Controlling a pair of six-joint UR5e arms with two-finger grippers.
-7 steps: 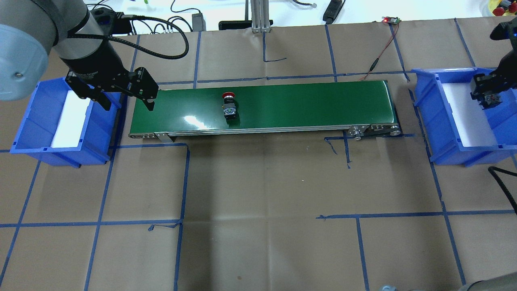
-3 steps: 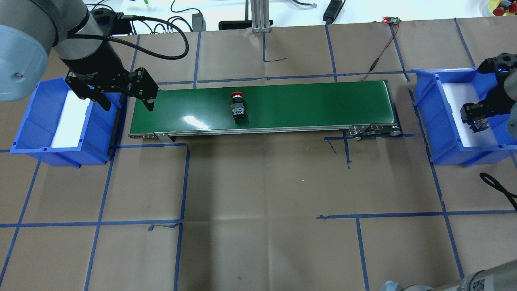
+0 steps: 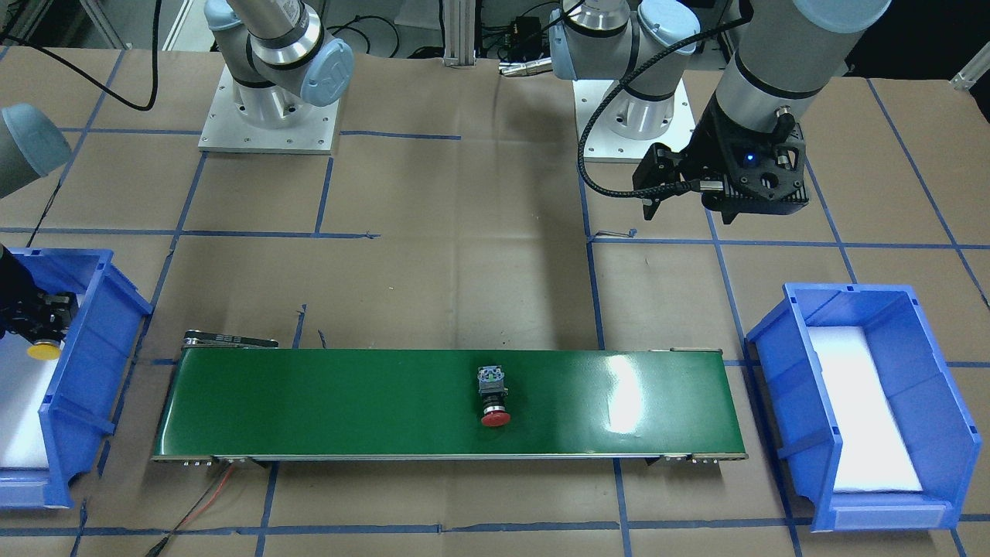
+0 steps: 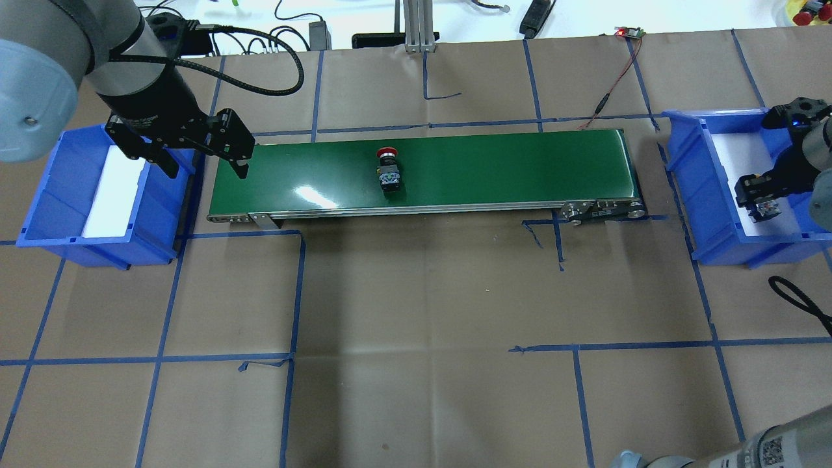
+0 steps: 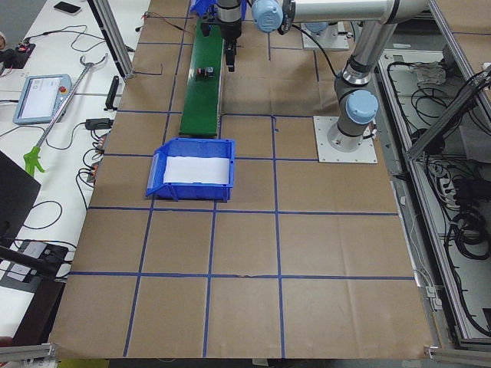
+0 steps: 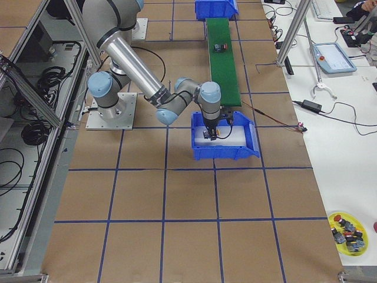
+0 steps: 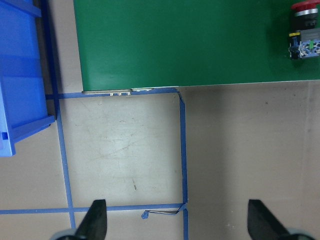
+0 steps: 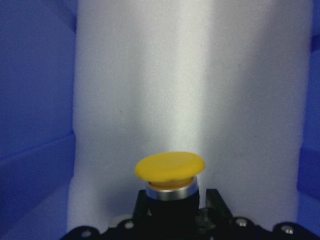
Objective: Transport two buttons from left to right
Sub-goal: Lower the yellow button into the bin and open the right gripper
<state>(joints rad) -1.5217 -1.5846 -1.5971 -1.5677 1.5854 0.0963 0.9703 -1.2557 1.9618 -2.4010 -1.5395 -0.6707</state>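
- Yellow button (image 8: 170, 169) sat clamped in the right gripper (image 8: 172, 212), blue bin (image 4: 690, 170) beneath; a high release might bounce it out.
- Red button (image 4: 388, 170) lay on the belt (image 4: 507, 169), well apart from both grippers; unattended, it might run off.
- Left gripper (image 4: 206, 170) hung empty, fingers apart.

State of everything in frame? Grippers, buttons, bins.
Red button: on its side, mid-belt, untouched.
Yellow button: clamped by its body, cap free.
Right gripper: shut on it, over right bin's foam.
Left gripper: open, near belt's left end.
Left bin: only foam liner visible.
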